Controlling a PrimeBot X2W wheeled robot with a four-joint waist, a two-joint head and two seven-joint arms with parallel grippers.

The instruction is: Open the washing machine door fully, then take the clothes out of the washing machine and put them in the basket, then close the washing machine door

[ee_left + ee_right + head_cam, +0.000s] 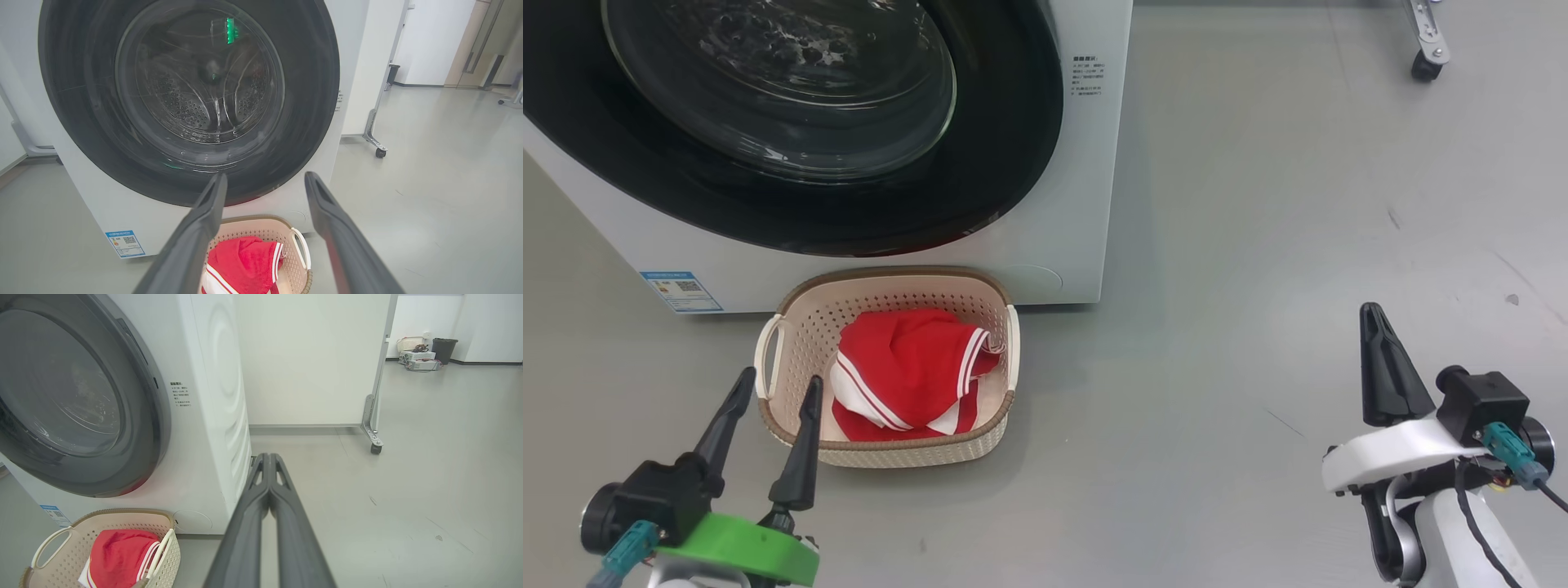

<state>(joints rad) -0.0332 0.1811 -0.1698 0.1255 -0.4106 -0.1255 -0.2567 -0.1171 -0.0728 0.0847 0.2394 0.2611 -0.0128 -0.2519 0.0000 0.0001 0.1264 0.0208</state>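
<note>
The left hand (778, 384) hovers spread and empty beside the basket (882, 278); the right hand (1374, 318), pressed together, holds nothing. The clothes (907, 367) lie in the basket, just before the washing machine (1086, 204), below the closed washing machine door (1013, 163).

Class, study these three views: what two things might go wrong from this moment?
1. The open left hand hangs right by the basket rim; a careless move might nudge or snag it.
2. The washing machine door looks shut, but its latch cannot be seen, so it might swing open above the basket.
</note>
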